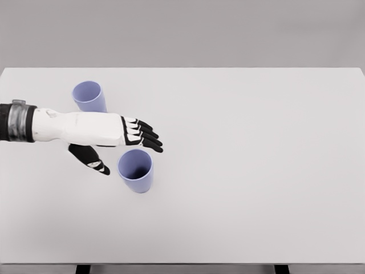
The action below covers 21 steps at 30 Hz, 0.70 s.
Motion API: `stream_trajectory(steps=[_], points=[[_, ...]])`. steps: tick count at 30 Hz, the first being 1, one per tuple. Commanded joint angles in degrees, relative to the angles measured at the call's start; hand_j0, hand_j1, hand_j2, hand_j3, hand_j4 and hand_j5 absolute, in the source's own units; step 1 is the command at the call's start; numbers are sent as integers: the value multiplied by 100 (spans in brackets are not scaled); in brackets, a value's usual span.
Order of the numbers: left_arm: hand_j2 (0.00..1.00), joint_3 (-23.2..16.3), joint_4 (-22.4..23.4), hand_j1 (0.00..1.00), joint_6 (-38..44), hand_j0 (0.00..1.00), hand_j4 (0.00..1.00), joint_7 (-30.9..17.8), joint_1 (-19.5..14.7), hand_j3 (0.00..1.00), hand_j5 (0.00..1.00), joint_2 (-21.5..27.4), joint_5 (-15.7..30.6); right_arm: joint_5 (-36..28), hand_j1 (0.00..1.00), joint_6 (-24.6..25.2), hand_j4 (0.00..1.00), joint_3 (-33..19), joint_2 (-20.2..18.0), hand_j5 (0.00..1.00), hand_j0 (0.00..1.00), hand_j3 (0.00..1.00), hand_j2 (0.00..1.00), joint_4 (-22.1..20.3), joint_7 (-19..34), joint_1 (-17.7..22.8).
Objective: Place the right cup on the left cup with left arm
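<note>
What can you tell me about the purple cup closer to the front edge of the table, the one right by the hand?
The nearer cup is a plain lavender tumbler, matte like plastic, with no handle and no lid. It stands upright on the white table, mouth open and apparently empty, tapering slightly toward its base. The left hand hovers just above and left of it, fingers spread, thumb reaching toward its rim; actual contact cannot be confirmed. It stands apart from the other cup, which is farther back.

The left hand point(111, 140) reaches in over the table point(256, 171), fingers spread and holding nothing. One cup point(136, 170) stands upright just below its fingers; another cup point(89, 96) stands behind the forearm.
</note>
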Motion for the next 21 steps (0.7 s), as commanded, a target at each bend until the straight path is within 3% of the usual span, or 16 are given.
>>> stream_trajectory(steps=[1,5,16,21], points=[[100,-20,69,100,16,100,100,16,0,100,100,-96,-16,7,100,-3,100,0,0,100,100,100,100,-2,2,0],[100,-63,350,100,16,100,100,157,123,100,100,-149,-148,7,100,-3,100,0,0,100,100,100,100,-2,2,0],[100,-2,385,100,16,100,100,236,202,100,100,-132,-165,7,100,-3,100,0,0,100,100,100,100,7,2,0],[100,-11,851,100,16,100,100,236,202,100,100,-272,-262,7,100,-3,100,0,0,100,100,100,100,-2,2,0]])
